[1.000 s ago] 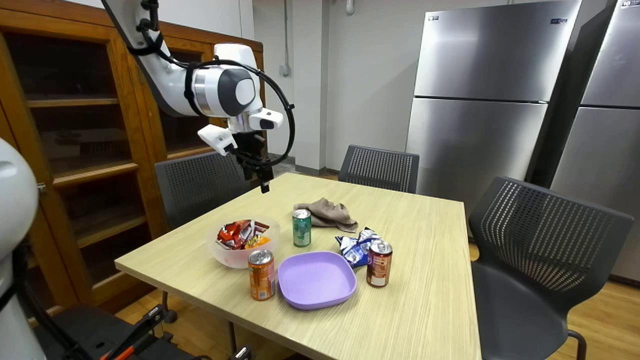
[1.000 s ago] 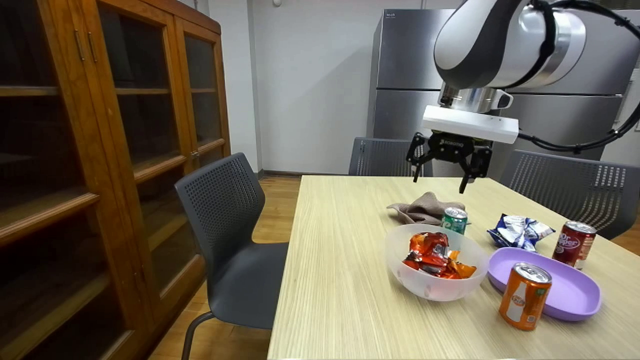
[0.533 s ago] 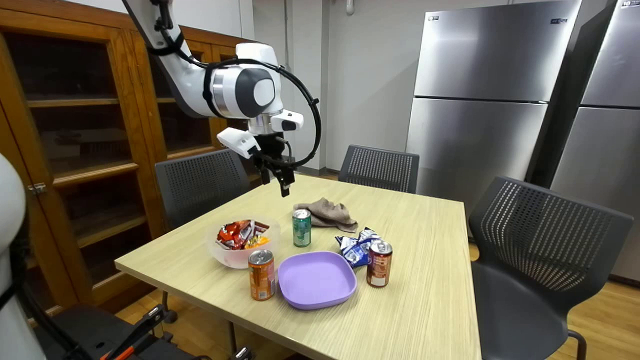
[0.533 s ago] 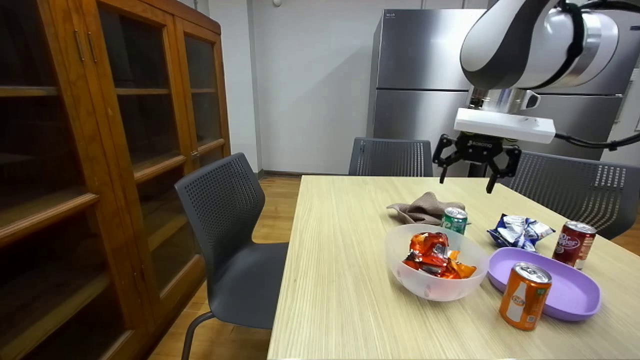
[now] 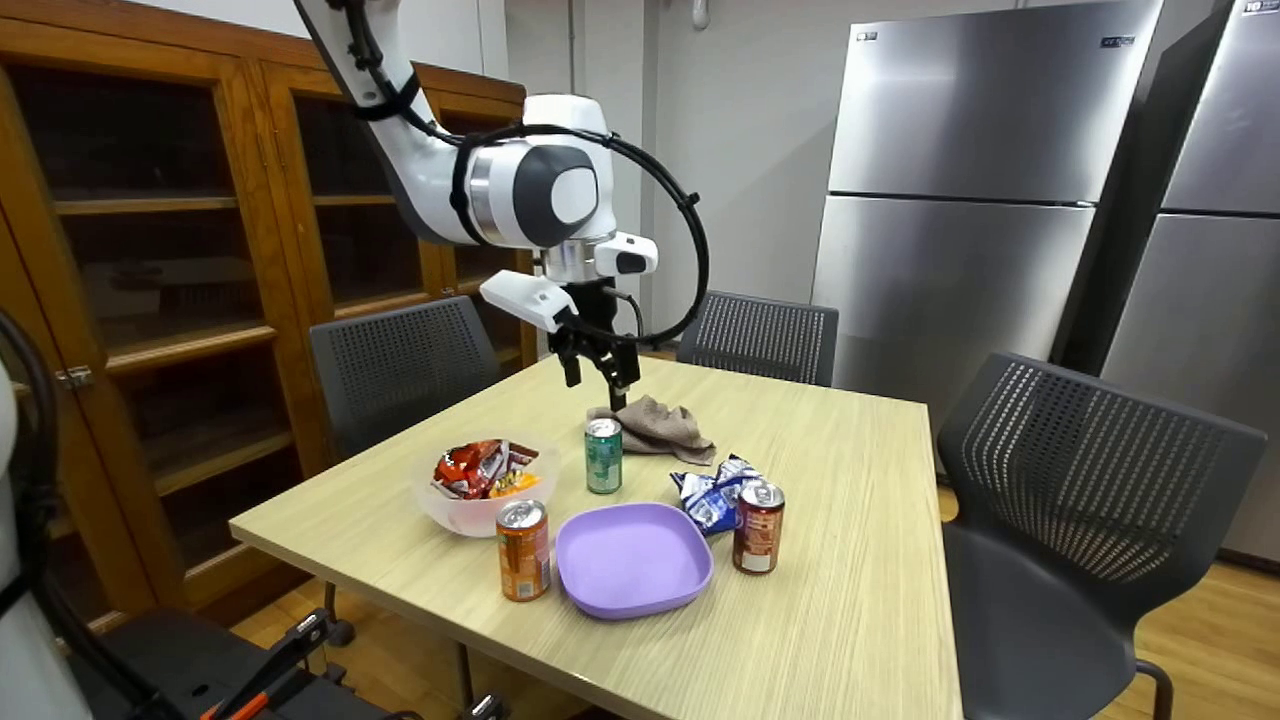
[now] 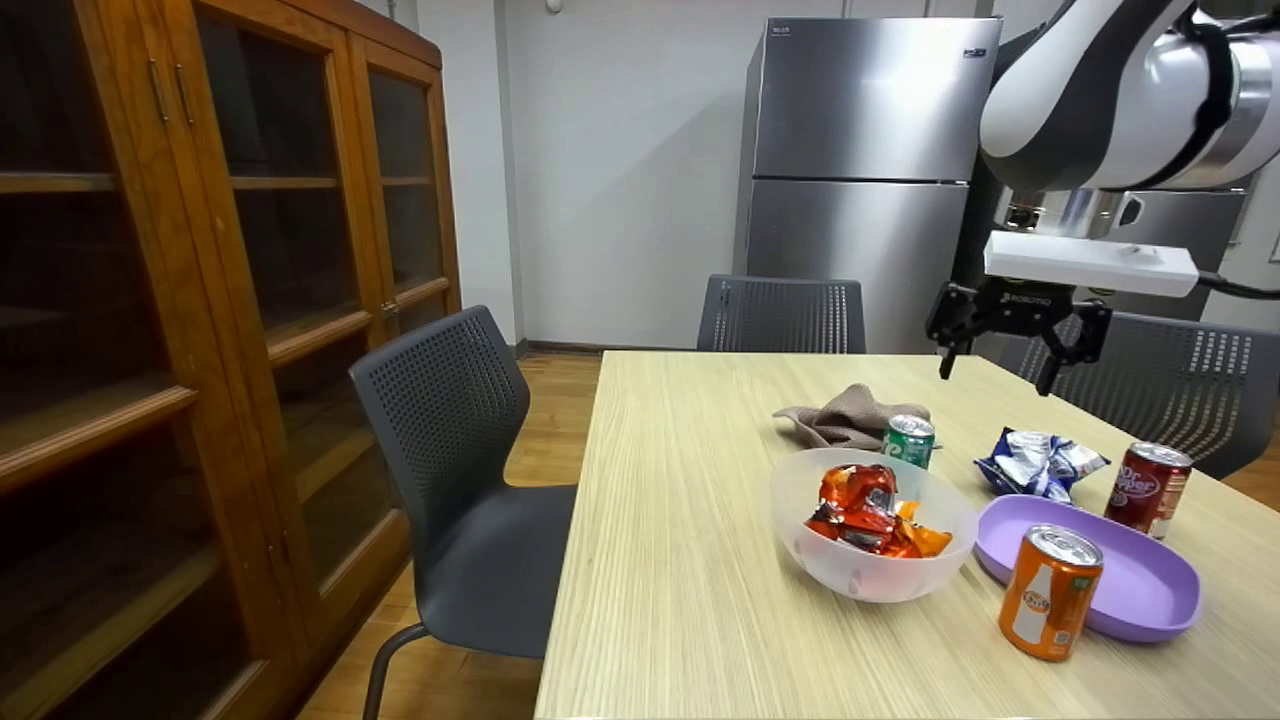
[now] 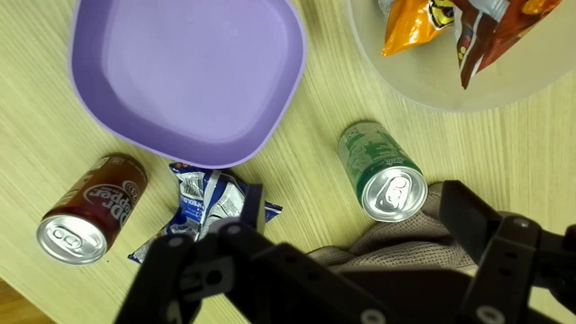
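Note:
My gripper (image 5: 596, 391) is open with nothing between its fingers, held above the table; it also shows in an exterior view (image 6: 996, 379) and the wrist view (image 7: 355, 202). Below it lie a crumpled grey-brown cloth (image 5: 660, 428) and an upright green can (image 5: 604, 457). In the wrist view the can (image 7: 371, 157) appears just ahead of the gap between the fingers, and the cloth (image 7: 405, 249) under it. The left finger there overlaps a blue and white snack bag (image 7: 198, 204). The gripper touches nothing.
A purple plate (image 5: 635, 560) sits between an orange can (image 5: 523, 550) and a dark red can (image 5: 759, 528). A translucent bowl (image 6: 870, 578) holds red and orange snack bags (image 6: 868, 510). Chairs (image 5: 400, 370) stand around the table (image 5: 850, 620). A wooden cabinet (image 6: 260, 350) stands beside it.
My gripper has moved to the right in both exterior views and slightly lower, staying open. The cans, bowl, plate, bag and cloth have not moved.

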Controlling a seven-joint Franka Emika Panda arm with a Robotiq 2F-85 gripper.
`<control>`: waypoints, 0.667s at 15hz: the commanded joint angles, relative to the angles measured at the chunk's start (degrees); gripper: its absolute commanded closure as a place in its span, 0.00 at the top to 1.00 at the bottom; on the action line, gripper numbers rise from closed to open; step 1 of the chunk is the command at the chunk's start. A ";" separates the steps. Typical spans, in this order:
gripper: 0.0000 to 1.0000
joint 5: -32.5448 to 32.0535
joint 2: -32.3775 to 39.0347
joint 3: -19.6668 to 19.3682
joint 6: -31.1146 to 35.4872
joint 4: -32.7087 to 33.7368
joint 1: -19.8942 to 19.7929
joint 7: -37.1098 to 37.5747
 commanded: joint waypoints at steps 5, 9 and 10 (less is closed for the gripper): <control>1.00 1.91 6.87 1.13 0.17 5.00 -0.50 -3.78; 1.00 0.81 11.68 0.84 1.07 8.87 0.79 -1.94; 1.00 1.16 12.85 1.01 1.11 9.94 0.93 -2.15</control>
